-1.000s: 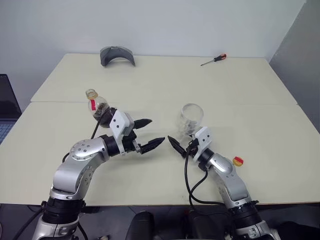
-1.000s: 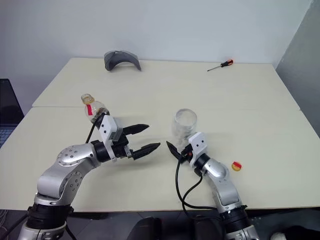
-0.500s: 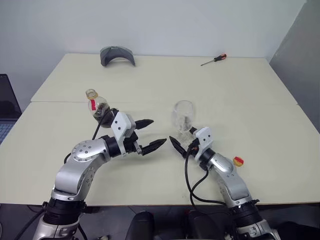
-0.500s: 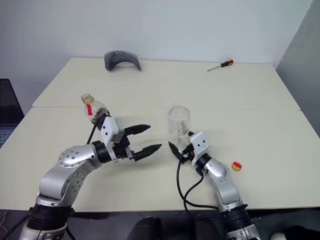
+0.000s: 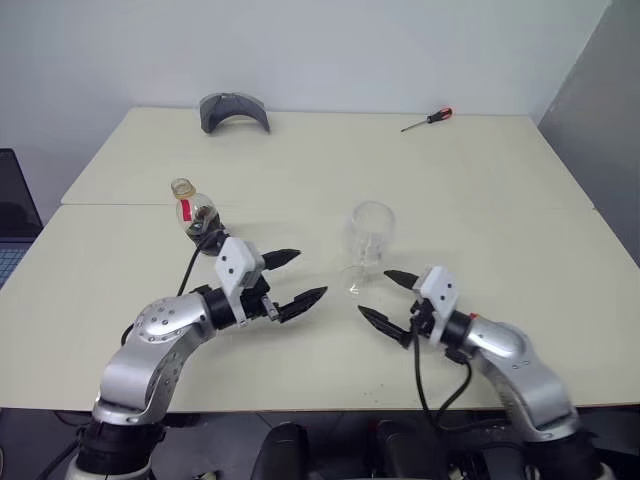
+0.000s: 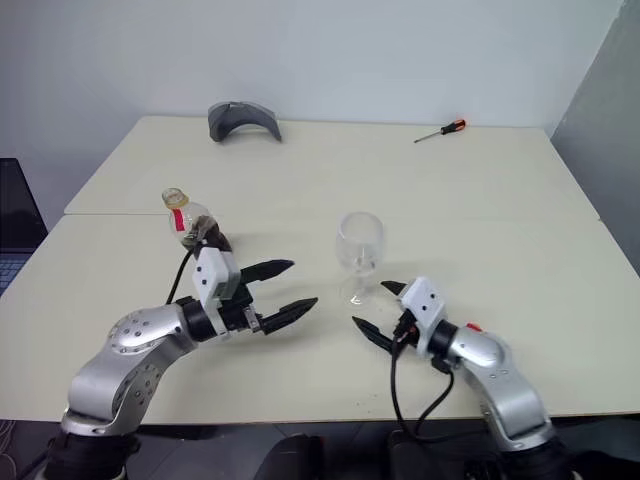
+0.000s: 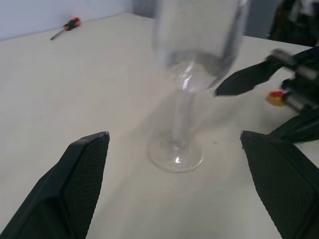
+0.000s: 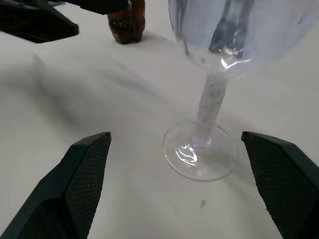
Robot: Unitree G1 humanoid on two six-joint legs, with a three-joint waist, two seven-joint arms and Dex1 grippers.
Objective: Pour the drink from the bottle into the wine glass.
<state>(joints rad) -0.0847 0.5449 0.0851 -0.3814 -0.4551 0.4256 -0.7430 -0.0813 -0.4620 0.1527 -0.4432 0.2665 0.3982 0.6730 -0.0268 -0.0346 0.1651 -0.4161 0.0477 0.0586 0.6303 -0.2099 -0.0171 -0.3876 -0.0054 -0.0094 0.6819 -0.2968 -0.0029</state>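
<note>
Pouring not started. Wine glass point(image 5: 370, 243) stands upright and empty at frame centre on the table point(image 5: 480, 180), foot flat, nothing gripping it. Bottle point(image 5: 196, 213) sits left of centre, upright, still holding dark drink point(image 5: 203, 214) low in its body; cap looks off, a small red-and-yellow cap-like piece point(image 7: 275, 97) lies near the right arm, hard to tell exactly what. Left gripper point(image 5: 290, 279) has fingers spread wide, empty, lower left of centre, just in front of the bottle but not on it. Right gripper point(image 5: 392, 297) also spread wide, empty, lower right of the glass, close to the foot, not touching.

Left to do: grasp bottle, lift, tip over glass, likely steady the glass.

Versus a second ago: the glass was tilted and blurred right against the right gripper; now it is upright and free. Right arm has pulled back toward lower right. Left arm barely shifted. Screwdriver point(image 5: 428, 119) and grey object point(image 5: 234, 110) at top unchanged.
</note>
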